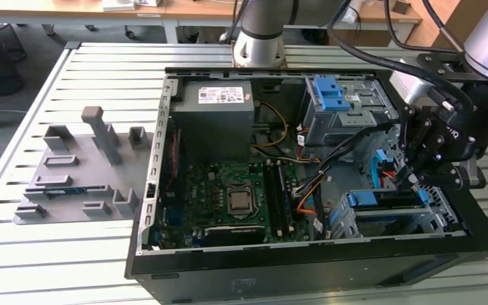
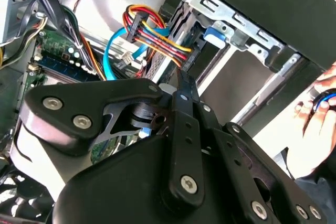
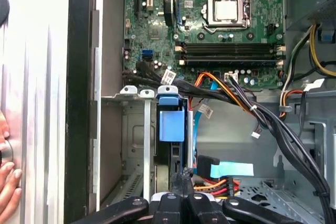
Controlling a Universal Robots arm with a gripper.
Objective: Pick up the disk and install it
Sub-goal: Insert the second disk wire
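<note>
The install step is under way rather than the pick. The disk (image 3: 171, 123) is sitting edge-on in the grey drive cage (image 1: 447, 219), at the computer case's (image 1: 312, 257) near corner on the exterior view's right, its blue carrier tab showing at the cage mouth. The gripper (image 3: 181, 178) is hanging just over the disk's cable end with its fingers pressed together, seemingly bearing on the disk rather than pinching it. Whether the disk is fully seated is not showing.

By my reading, any seating left is calling for a straight push along the cage rails, keeping off the red and orange cables (image 3: 212, 184) lying just beside the fingertips.

The case is also holding the motherboard (image 1: 236, 197) mid-floor, a grey power-supply box (image 1: 218, 105) in its far corner and a second cage with a blue latch (image 1: 337, 101) along the far edge. A person's hand (image 3: 5, 182) is resting outside the case wall
</note>
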